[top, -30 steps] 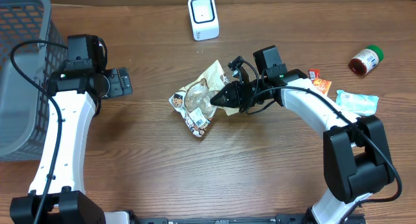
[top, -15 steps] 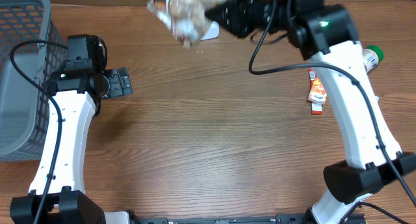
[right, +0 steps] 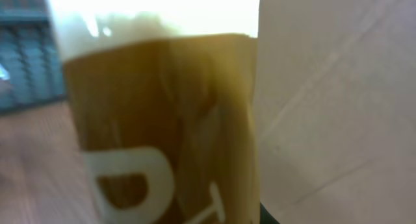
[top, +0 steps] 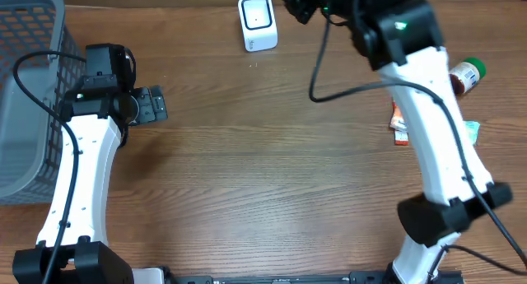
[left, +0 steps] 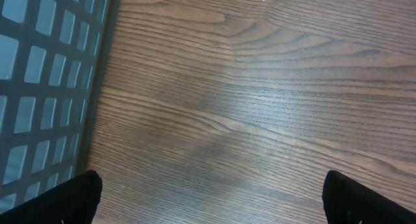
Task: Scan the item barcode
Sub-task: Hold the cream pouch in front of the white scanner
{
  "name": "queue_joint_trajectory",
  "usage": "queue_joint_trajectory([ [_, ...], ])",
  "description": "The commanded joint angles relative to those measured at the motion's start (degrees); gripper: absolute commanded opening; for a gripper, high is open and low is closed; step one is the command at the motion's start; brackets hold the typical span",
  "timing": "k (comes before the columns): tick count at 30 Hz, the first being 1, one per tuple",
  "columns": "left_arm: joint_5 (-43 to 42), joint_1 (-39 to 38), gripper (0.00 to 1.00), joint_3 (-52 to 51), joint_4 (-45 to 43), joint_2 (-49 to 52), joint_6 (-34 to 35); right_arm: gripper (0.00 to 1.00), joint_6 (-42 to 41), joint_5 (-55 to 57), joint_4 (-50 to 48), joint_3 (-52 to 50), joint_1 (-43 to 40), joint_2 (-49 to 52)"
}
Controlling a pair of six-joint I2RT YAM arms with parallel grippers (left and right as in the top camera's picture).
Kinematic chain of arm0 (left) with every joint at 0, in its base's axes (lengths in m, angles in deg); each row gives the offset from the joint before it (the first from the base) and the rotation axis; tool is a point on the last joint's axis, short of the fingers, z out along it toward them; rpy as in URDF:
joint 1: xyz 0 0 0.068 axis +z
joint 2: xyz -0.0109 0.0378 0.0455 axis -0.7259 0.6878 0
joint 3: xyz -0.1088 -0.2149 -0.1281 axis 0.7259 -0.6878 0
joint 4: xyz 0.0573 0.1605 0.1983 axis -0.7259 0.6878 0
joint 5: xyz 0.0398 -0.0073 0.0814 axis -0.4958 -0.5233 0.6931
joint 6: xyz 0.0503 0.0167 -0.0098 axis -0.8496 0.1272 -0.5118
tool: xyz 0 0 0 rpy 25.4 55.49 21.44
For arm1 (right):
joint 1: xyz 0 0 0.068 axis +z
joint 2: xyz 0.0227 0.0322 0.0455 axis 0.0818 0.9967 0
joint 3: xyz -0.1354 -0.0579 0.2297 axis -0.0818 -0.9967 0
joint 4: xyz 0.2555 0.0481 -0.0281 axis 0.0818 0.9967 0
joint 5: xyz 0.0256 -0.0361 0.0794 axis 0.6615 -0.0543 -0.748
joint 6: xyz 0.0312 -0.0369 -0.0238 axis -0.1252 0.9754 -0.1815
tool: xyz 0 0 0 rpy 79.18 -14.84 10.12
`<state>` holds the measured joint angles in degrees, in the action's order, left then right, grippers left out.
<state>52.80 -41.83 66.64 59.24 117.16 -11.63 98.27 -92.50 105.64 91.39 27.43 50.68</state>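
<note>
The item, a brown-and-gold snack bag point(right: 162, 120) with white lettering, fills the right wrist view, blurred and very close. My right gripper point(top: 294, 1) is raised high at the back edge of the overhead view, just right of the white barcode scanner point(top: 257, 22), and is shut on the bag. From overhead the bag itself lies beyond the top edge. My left gripper point(top: 153, 104) hovers open over bare wood at the left, its fingertips point(left: 81, 198) wide apart with nothing between them.
A grey mesh basket point(top: 25, 86) stands at the far left, its wall point(left: 45, 74) close beside the left gripper. At the right lie an orange sachet point(top: 400, 124), a green-capped bottle point(top: 464, 76) and a pale teal packet point(top: 469, 132).
The right arm lifted the snack bag off the table's middle and carried it up and back past the scanner, out of the overhead's top edge. The left arm stayed still.
</note>
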Motion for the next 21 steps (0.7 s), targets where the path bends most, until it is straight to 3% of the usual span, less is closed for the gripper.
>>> queue_joint_trajectory([
  [1, 0.50, 0.15, 1.00, 0.44, -0.07, 0.31, -1.33, 0.03, 4.61, 6.16, -3.10, 0.28, 0.96, 5.40],
  [21, 0.50, 0.15, 1.00, 0.44, -0.07, 0.31, -1.33, 0.03, 5.62, 17.70, -31.47, 0.28, 1.20, 29.18],
])
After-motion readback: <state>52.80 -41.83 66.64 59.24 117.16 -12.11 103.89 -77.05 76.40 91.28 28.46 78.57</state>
